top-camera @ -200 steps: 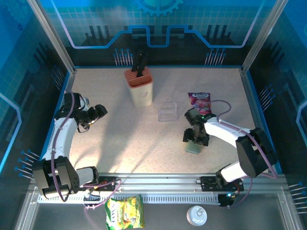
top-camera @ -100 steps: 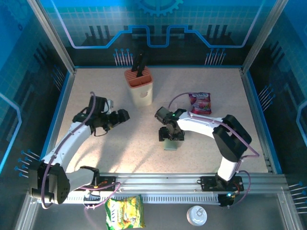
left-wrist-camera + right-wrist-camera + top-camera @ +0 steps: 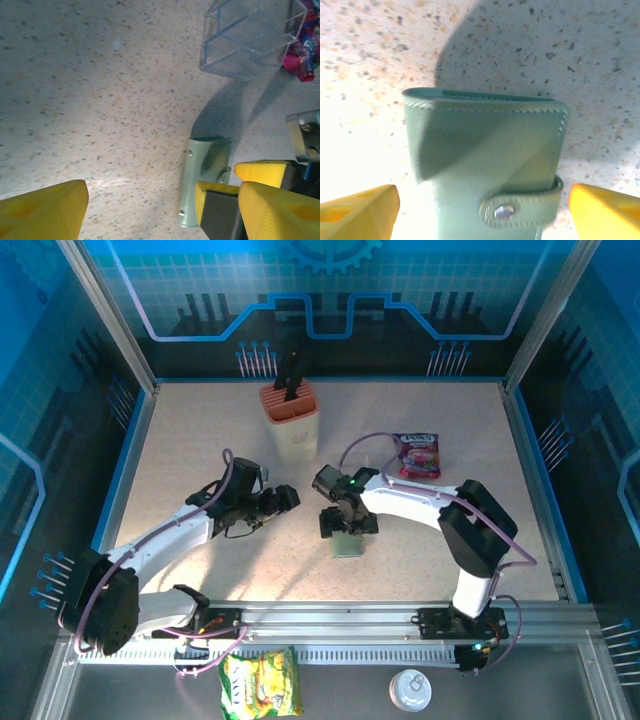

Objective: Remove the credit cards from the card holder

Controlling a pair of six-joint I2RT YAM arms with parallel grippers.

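Note:
The card holder [image 3: 485, 150] is a grey-green folded wallet, closed by a snap strap, lying flat on the speckled table [image 3: 200, 440]. In the top view the card holder [image 3: 348, 545] sits near the table's middle. My right gripper [image 3: 346, 527] hangs over its far end, open, one yellow finger on each side with a small gap to the leather. The right gripper [image 3: 482, 215] straddles the strap end. My left gripper [image 3: 286, 498] is open, a little to the left of the holder [image 3: 205, 172]. The left gripper [image 3: 160, 207] holds nothing. The credit cards are hidden.
A clear plastic stand [image 3: 250, 35] stands just behind the holder, with a purple snack packet [image 3: 418, 454] beyond it to the right. An orange-topped knife block [image 3: 291, 424] stands at the back centre. A yellow packet [image 3: 262, 685] and a white lid [image 3: 409, 691] lie below the rail.
The right gripper moved left from the table's right side to the middle, the holder moving with it, and its jaws widened. The left arm swung right toward the holder.

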